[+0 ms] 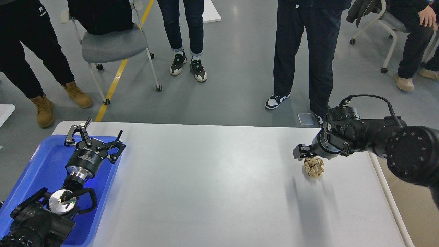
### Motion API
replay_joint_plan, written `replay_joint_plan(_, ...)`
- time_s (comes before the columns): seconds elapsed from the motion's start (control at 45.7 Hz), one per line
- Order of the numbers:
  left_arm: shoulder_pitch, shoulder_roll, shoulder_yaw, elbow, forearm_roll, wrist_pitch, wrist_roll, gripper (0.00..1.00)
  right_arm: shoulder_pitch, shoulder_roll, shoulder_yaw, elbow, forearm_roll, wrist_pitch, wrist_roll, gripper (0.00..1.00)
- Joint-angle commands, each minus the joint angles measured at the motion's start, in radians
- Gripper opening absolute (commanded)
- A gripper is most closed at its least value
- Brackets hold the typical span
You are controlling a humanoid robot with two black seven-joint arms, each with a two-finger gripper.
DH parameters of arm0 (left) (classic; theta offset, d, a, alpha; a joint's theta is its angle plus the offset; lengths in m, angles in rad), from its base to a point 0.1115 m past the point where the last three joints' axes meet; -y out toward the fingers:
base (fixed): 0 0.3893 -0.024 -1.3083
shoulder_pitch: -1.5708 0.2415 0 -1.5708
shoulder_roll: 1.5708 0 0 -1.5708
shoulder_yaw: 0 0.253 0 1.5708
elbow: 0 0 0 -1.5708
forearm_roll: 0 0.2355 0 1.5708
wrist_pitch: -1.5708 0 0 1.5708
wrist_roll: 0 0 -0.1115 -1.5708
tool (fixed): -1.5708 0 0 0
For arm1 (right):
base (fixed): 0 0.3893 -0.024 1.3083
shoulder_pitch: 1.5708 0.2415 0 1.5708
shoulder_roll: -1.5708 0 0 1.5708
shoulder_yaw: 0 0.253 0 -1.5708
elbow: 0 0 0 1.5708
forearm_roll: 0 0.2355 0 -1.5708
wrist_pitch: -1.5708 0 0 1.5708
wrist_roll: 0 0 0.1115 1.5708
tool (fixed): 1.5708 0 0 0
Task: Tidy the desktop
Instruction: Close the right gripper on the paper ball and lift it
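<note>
The desktop [212, 185] is a wide pale grey-white tabletop. A crumpled beige ball [313, 167] is at its right side, right under my right gripper [304, 153]. The gripper's dark fingers are open just above the ball, which rests on the surface. My left gripper [94, 135] is open and empty, hovering over the far end of the blue tray [44, 164] at the table's left edge.
A beige surface [411, 212] lies just beyond the table's right edge. Several people stand behind the table. A grey wheeled chair [113, 44] stands at the back left and another chair [387, 20] at the back right.
</note>
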Motion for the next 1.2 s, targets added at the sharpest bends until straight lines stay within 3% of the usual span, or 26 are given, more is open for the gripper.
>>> replay_joint_plan(0.0, 0.0, 0.0, 0.0, 0.0, -0.002, 0.0, -0.002, 1.0, -0.101, 0.02, 0.05, -0.105, -0.024, -0.027, 0.001, 1.0)
replay_joint_plan(0.416, -0.001, 0.0, 0.0, 0.0, -0.002, 0.0, -0.002, 1.0, -0.18, 0.038, 0.076, -0.124, -0.041, -0.205, 0.003, 1.0)
replay_joint_plan(0.941, -0.001, 0.0, 0.0, 0.0, -0.002, 0.0, -0.002, 1.0, -0.24, 0.043, 0.08, -0.145, -0.103, -0.263, 0.003, 1.0)
replay_joint_plan(1.028, -0.001, 0.0, 0.0, 0.0, -0.002, 0.0, -0.002, 1.0, -0.245, 0.044, 0.082, -0.145, -0.104, -0.265, 0.003, 0.93)
replay_joint_plan(1.116, -0.001, 0.0, 0.0, 0.0, -0.002, 0.0, -0.002, 1.0, -0.249, 0.044, 0.08, -0.145, -0.104, -0.27, 0.004, 0.71)
replay_joint_plan(1.182, -0.001, 0.0, -0.002, 0.0, -0.002, 0.0, -0.002, 1.0, -0.248, 0.043, 0.08, -0.144, -0.107, -0.27, 0.004, 0.65)
